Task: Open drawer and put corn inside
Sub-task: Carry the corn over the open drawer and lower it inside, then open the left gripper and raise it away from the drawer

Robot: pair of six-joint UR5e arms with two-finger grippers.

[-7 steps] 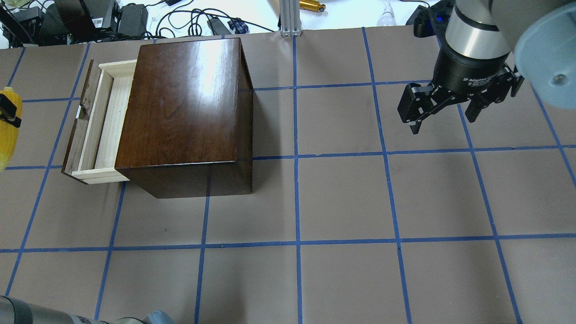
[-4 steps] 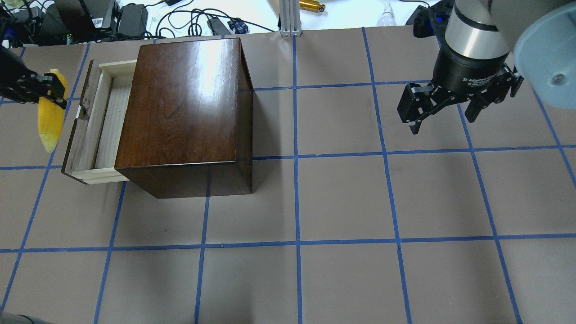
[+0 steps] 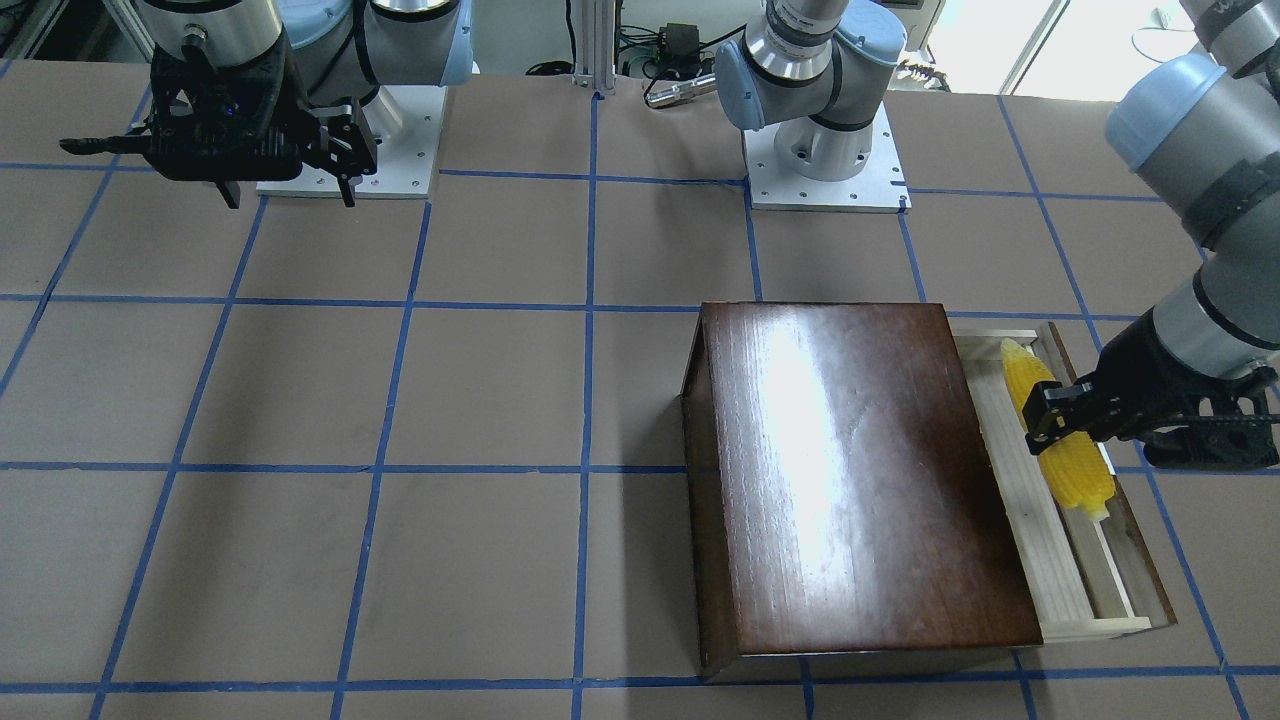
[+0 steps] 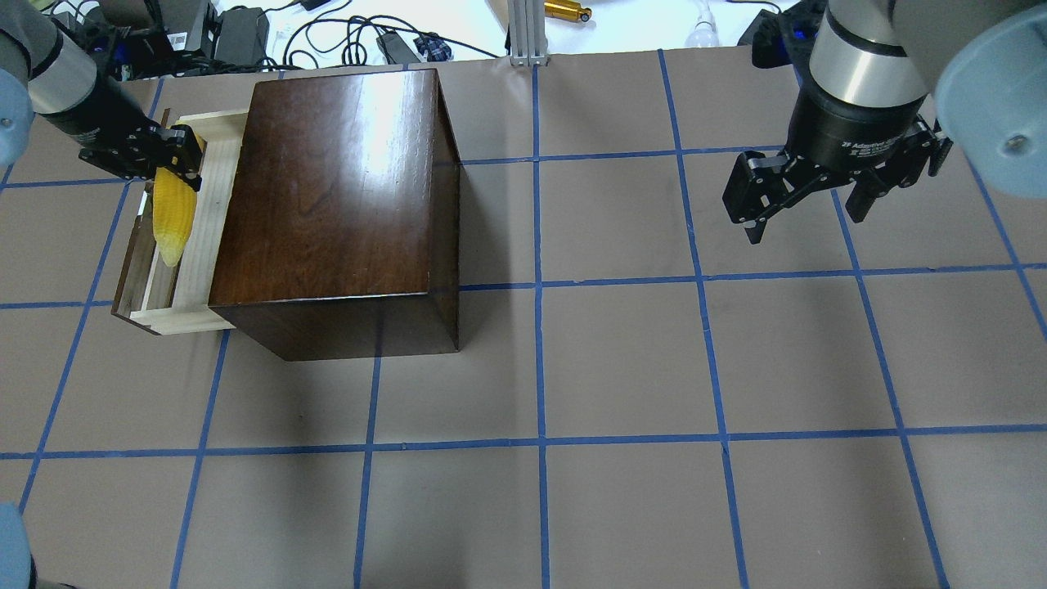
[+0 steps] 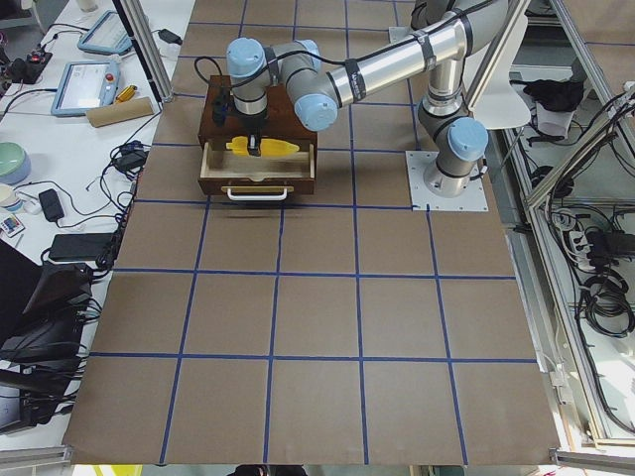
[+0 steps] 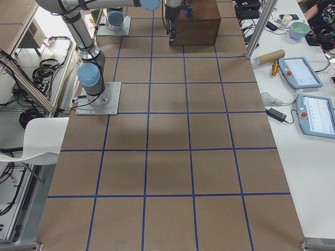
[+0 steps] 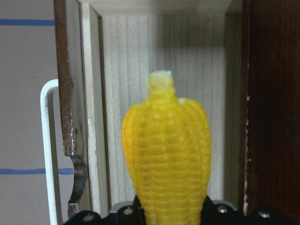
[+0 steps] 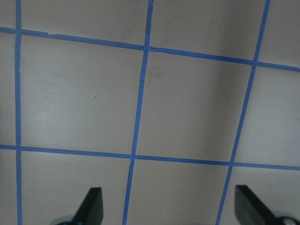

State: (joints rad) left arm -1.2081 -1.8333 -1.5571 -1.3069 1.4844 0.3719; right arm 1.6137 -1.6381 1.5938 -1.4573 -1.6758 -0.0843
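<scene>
Yellow, bumpy, tapered corn (image 4: 172, 217) hangs in left gripper (image 4: 176, 166) over pale-wood drawer (image 4: 206, 222).

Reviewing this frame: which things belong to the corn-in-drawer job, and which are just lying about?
In the job:
- corn, held by the left gripper
- open drawer beneath it
- dark box housing the drawer

Lying about:
- cables, gold cylinder and metal post beyond the table
- right gripper, open and idle
</scene>
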